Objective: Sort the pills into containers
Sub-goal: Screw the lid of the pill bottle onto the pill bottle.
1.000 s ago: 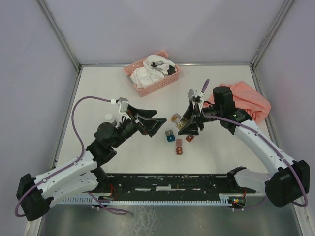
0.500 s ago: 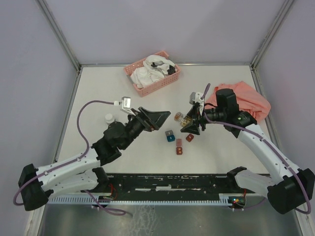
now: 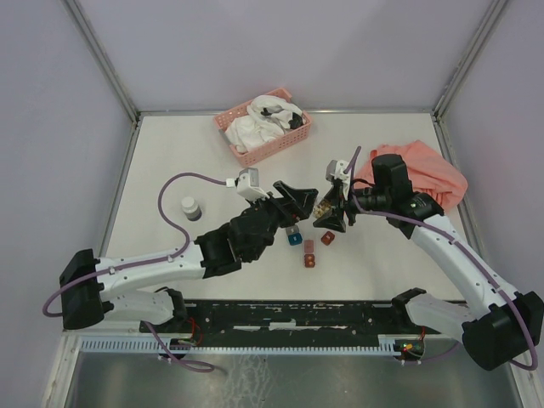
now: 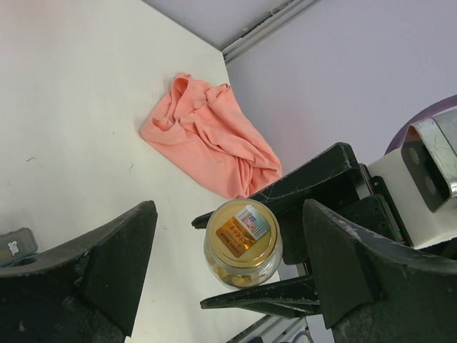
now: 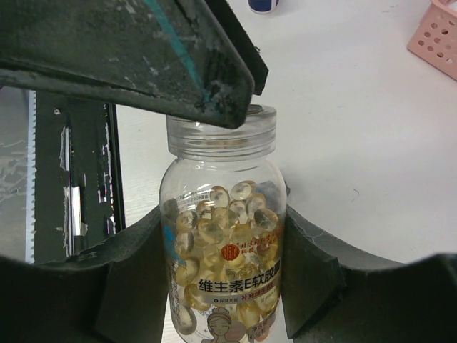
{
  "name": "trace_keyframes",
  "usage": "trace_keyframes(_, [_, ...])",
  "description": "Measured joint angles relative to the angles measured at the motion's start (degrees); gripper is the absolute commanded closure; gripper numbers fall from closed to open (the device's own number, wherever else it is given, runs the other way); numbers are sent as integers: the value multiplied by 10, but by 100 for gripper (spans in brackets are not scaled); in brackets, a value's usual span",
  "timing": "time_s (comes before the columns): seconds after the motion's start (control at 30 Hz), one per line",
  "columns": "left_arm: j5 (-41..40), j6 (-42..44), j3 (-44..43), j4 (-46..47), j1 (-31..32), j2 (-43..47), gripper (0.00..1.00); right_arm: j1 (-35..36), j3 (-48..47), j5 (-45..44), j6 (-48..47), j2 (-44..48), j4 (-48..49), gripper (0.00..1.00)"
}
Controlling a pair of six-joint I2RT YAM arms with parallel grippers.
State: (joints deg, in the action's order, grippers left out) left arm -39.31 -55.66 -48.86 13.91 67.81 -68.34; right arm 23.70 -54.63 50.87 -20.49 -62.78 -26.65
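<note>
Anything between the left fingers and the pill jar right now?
Nothing visible. The left gripper is open, and the jar sits straight ahead in the gap between its fingers. Only the right gripper touches the jar, its fingers clamping both sides.

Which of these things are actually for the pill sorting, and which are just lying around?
For the job: pill jar, little boxes.
Lying about: pink basket, white cloths in it, salmon cloth, small white-topped bottle.
</note>
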Motion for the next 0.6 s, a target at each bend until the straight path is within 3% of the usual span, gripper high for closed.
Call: trace_keyframes(0.6, [-21,-28,-23,-5,6,-40,37,3,0,-6,-4,0,-3,98])
